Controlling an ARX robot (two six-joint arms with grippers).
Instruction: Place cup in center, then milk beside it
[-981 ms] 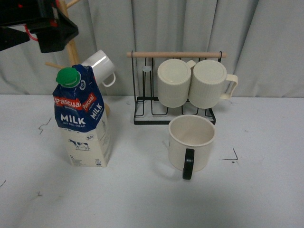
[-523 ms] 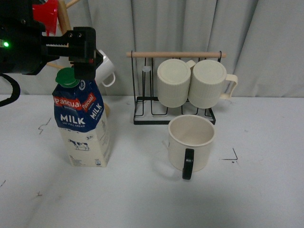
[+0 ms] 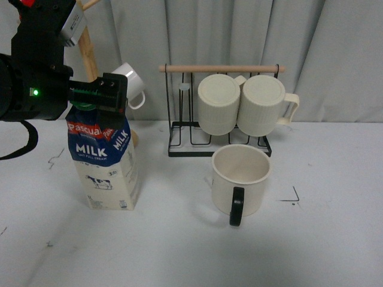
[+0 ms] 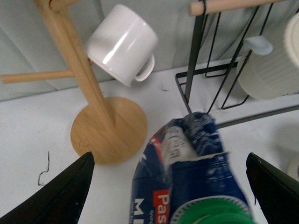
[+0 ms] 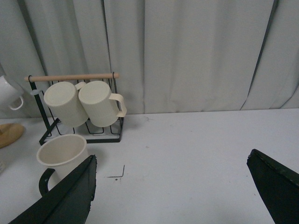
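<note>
The milk (image 3: 105, 164) stands upright on the left of the white table, blue top, cream lower half. My left gripper (image 3: 96, 98) is open and sits over its green cap, which is mostly hidden in the front view. In the left wrist view the carton top (image 4: 196, 172) and cap (image 4: 212, 212) lie between the spread fingers (image 4: 65, 191), not touched; the gripper (image 4: 169, 156) is open. The cup (image 3: 241, 176) stands in front of the rack, black handle (image 3: 237, 206) facing me. It also shows in the right wrist view (image 5: 60, 154). My right gripper (image 5: 170, 161) is open, empty, over bare table.
A black wire rack (image 3: 179, 140) with a wooden bar holds two ribbed cream mugs (image 3: 219, 103) behind the cup. A wooden mug tree (image 3: 90, 54) with a small white mug (image 3: 128, 81) stands behind the milk. A grey curtain closes the back. A black corner mark (image 3: 293, 197) lies right of the cup.
My left arm has come down from the upper left and now has its open fingers around the milk's top. The milk and the cup have not moved.
</note>
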